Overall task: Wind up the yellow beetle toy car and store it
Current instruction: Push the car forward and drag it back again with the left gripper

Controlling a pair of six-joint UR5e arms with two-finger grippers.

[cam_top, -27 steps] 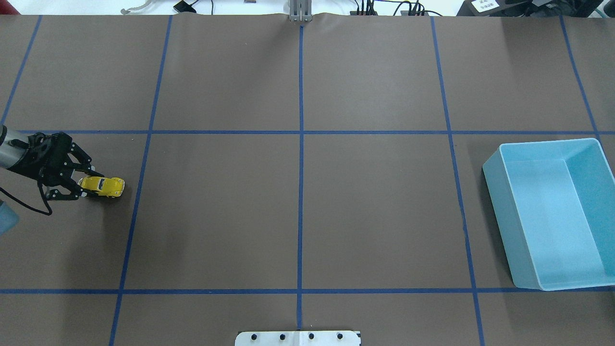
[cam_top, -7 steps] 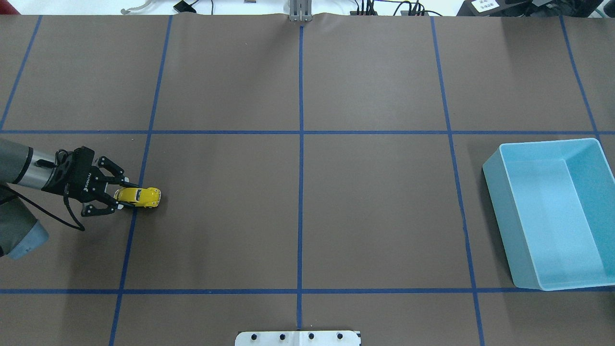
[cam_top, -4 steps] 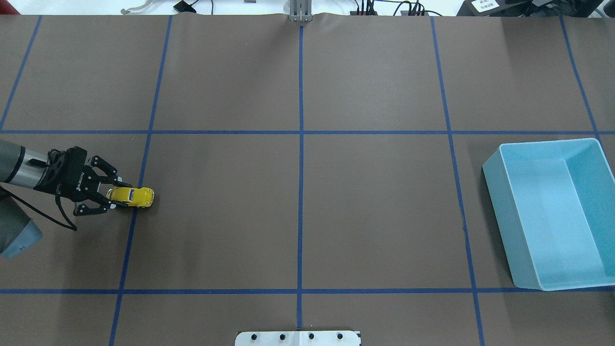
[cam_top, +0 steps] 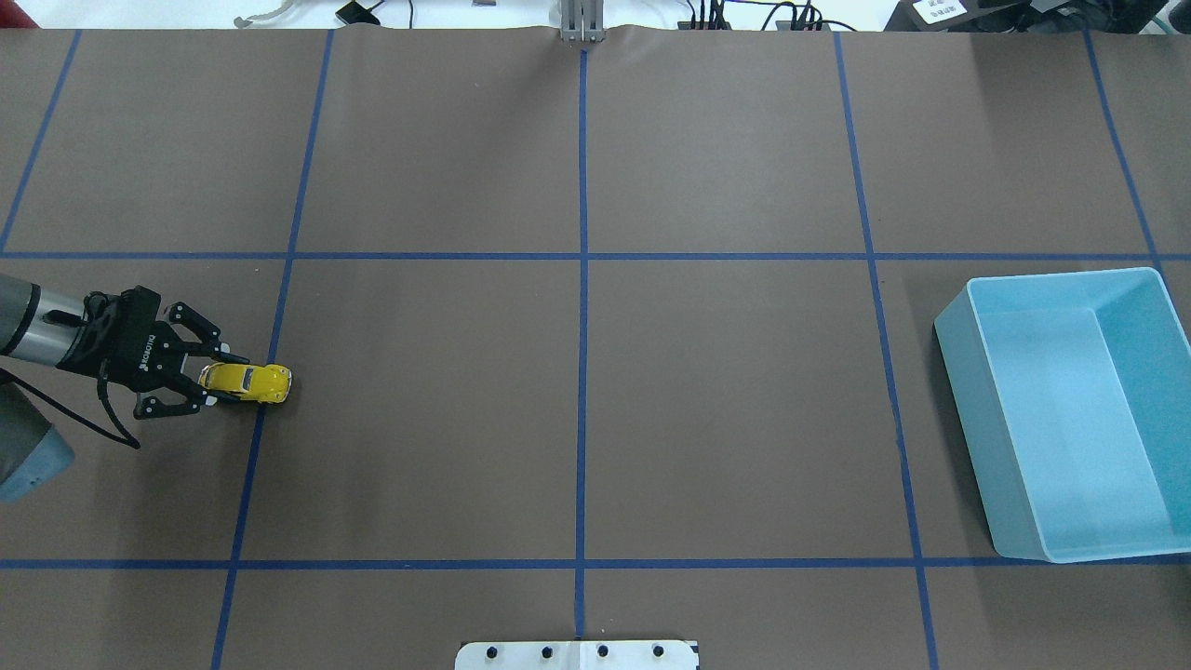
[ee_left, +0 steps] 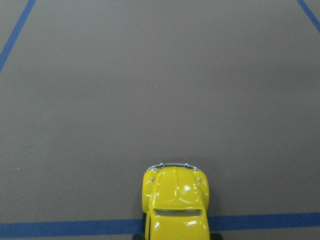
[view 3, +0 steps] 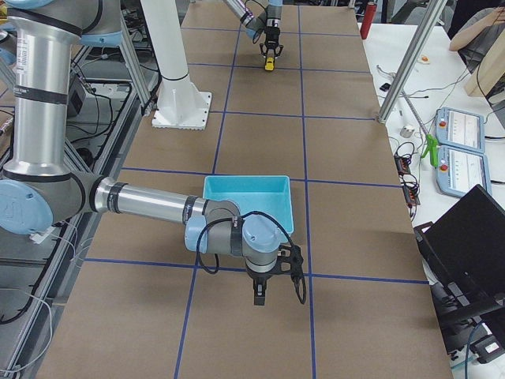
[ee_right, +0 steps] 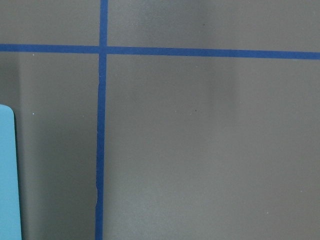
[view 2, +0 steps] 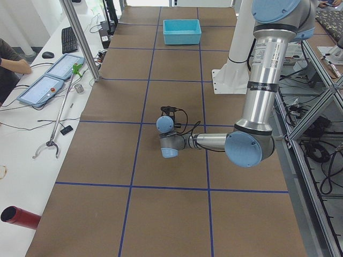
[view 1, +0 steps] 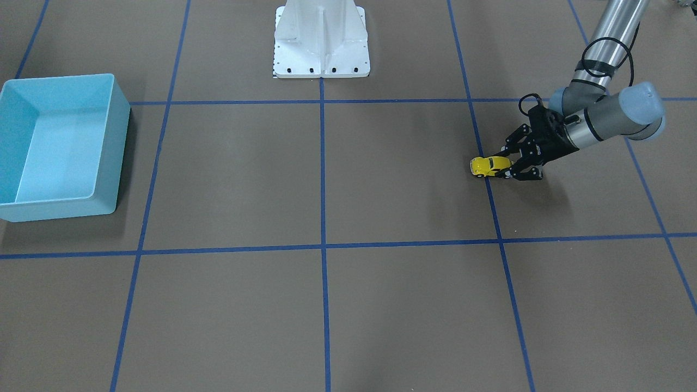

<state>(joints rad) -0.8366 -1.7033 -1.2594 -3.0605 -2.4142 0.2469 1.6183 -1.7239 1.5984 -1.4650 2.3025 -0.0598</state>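
The yellow beetle toy car (cam_top: pixel 249 382) stands on its wheels on the brown table at the left, over a blue tape line. It also shows in the front view (view 1: pixel 487 165) and fills the bottom of the left wrist view (ee_left: pixel 176 205). My left gripper (cam_top: pixel 223 381) is low and tilted steeply down, shut on the car's rear end, as the front view (view 1: pixel 505 165) also shows. The light blue bin (cam_top: pixel 963 419) is empty at the far right. My right gripper (view 3: pixel 259 298) shows only in the exterior right view, in front of the bin; I cannot tell if it is open or shut.
The white robot base plate (view 1: pixel 321 49) sits at the table's near middle edge. Blue tape lines divide the brown mat into squares. The bin's edge (ee_right: pixel 7 175) shows at the left of the right wrist view. Desks with tablets and operators flank the table's far side.
The left gripper first carried the car rightwards, and over the last second has drawn it back to the left along the table. The bin has not moved.
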